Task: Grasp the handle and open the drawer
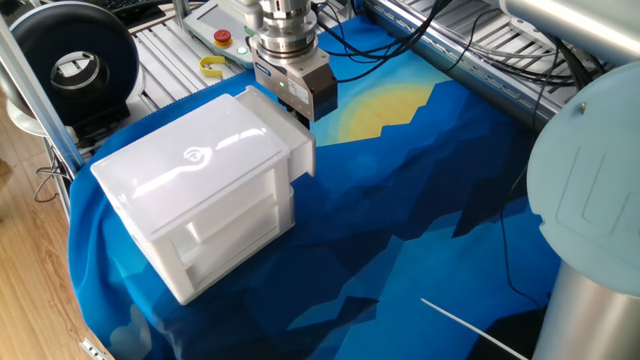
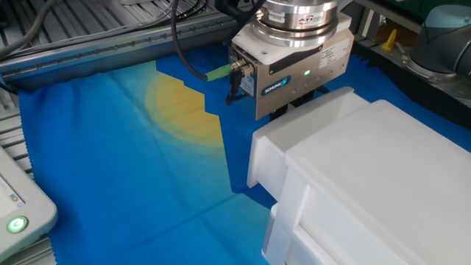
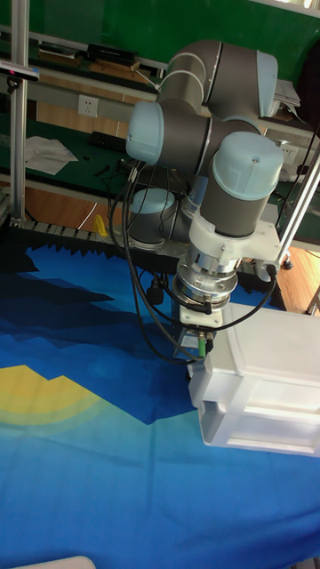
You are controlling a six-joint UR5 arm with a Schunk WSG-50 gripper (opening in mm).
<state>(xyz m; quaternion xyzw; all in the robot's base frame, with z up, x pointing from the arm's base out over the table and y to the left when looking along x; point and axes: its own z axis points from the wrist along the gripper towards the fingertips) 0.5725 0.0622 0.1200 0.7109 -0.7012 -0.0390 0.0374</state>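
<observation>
Bright, even overhead light; glare streaks the white cabinet (image 1: 200, 160) top; not all views sharp.

I see a glossy white cabinet (image 1: 195, 195) on a cloth (image 1: 400, 230) patterned in jagged blues with a yellow patch; the end effector (image 2: 288, 112) body looks silver-grey, I think.
</observation>
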